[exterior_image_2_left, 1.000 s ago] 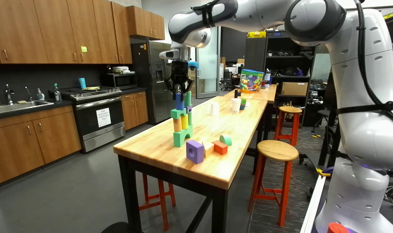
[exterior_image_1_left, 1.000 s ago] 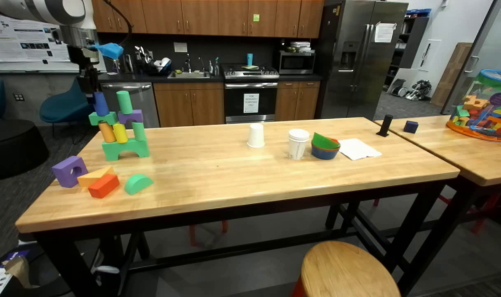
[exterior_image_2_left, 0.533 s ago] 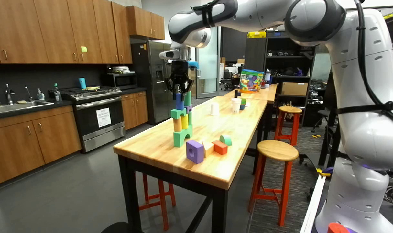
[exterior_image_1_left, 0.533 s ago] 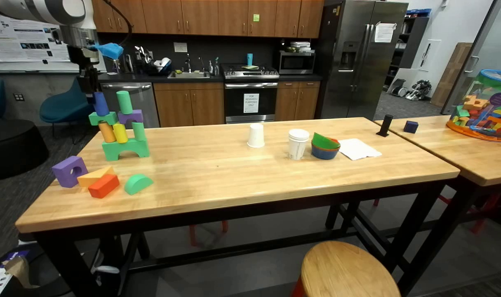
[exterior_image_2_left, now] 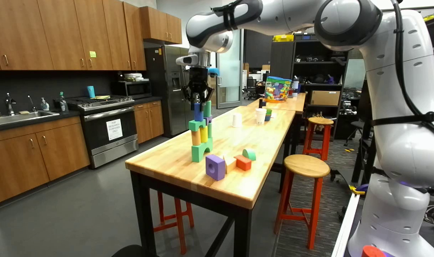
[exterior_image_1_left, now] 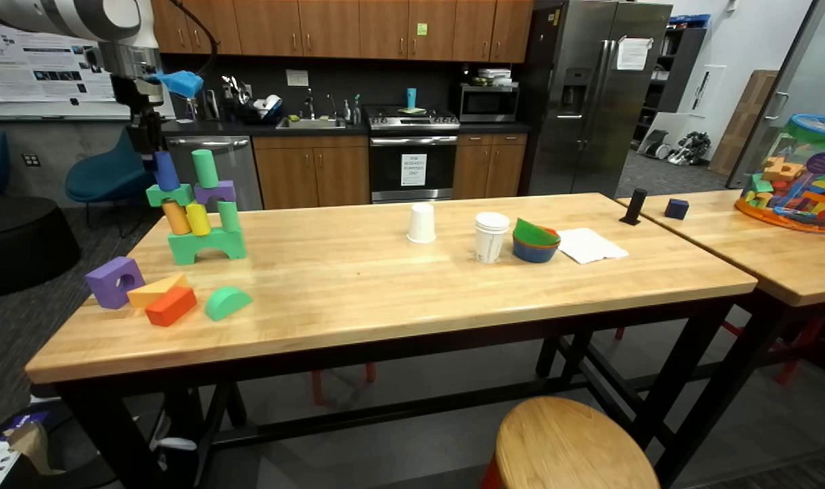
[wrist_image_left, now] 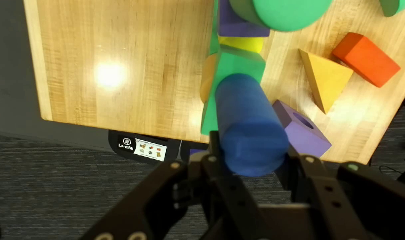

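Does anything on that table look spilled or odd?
Nothing looks spilled. Two oddities: one white cup stands upside down, narrow end up, and the green bowl tilts askew over the blue bowl. The block tower stands, gripper holding its blue cylinder.

Bears near one end of the pale wooden tabletop (exterior_image_1_left: 358, 305) a green arch block (exterior_image_1_left: 208, 243), a holed purple block (exterior_image_1_left: 106, 286), a yellow triangular block (exterior_image_1_left: 155, 291), an orange-red block (exterior_image_1_left: 172, 306) and a green half-round (exterior_image_1_left: 227, 303); carries farther along an upturned white cup (exterior_image_1_left: 422, 224), stacked white cups (exterior_image_1_left: 489, 239), a blue bowl (exterior_image_1_left: 534, 253) and a white sheet (exterior_image_1_left: 591, 246)
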Controlling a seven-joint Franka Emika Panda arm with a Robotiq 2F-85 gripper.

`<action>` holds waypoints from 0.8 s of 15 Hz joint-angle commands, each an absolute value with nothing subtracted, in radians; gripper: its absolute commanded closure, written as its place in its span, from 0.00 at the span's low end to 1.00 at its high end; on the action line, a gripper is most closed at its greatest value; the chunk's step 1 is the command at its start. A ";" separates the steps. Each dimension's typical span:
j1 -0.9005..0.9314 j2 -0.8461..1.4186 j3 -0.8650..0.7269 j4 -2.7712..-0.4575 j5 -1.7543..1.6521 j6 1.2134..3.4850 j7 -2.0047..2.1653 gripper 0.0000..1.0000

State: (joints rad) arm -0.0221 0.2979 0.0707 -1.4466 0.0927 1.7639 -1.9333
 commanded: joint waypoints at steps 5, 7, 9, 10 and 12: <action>-0.024 0.299 0.074 -1.442 0.091 1.759 -1.931 0.36; -0.024 0.297 0.073 -1.445 0.088 1.762 -1.930 0.25; -0.023 0.297 0.073 -1.444 0.085 1.761 -1.930 0.14; -0.023 0.295 0.075 -1.442 0.088 1.754 -1.936 0.06; -0.020 0.287 0.077 -1.443 0.082 1.751 -1.945 0.00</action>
